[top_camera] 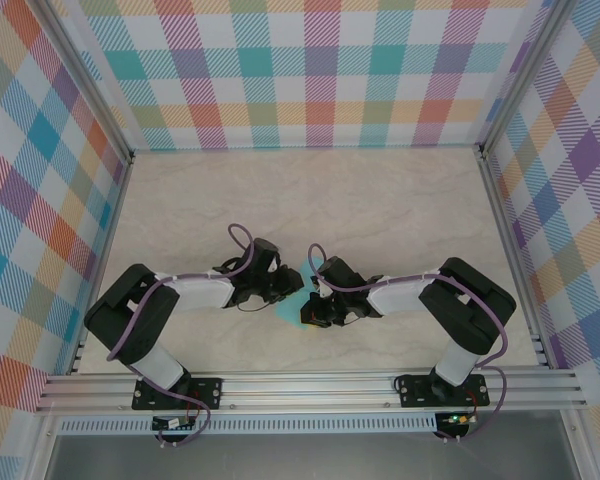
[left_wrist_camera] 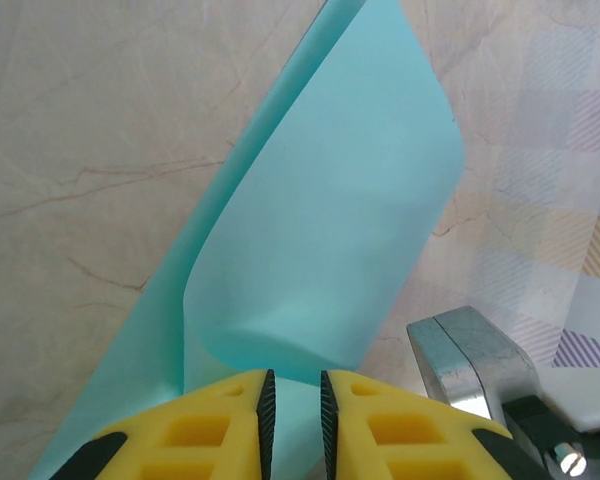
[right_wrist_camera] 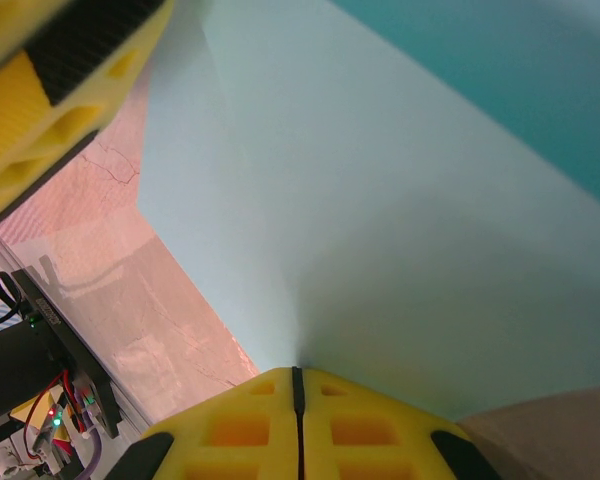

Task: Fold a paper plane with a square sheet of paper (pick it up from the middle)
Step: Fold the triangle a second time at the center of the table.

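Note:
The square sheet of paper (top_camera: 292,305), turquoise, lies on the table under my two grippers. In the left wrist view the sheet (left_wrist_camera: 330,220) curls over on itself in a soft bend. My left gripper (left_wrist_camera: 293,390) has its jaws a little apart, and paper shows through the gap without touching either pad. My right gripper (right_wrist_camera: 297,372) is shut on the sheet's (right_wrist_camera: 400,200) edge, with a small pucker running out from its tips. From above, the left gripper (top_camera: 283,290) and right gripper (top_camera: 318,310) nearly meet. A paper plane is out of view.
The marble-patterned table (top_camera: 310,200) is walled by checked panels, with an aluminium rail (top_camera: 310,385) along the near edge. A yellow finger of the left gripper (right_wrist_camera: 40,100) is close at the right wrist view's top left. A silver metal block (left_wrist_camera: 470,360) sits beside my left fingers.

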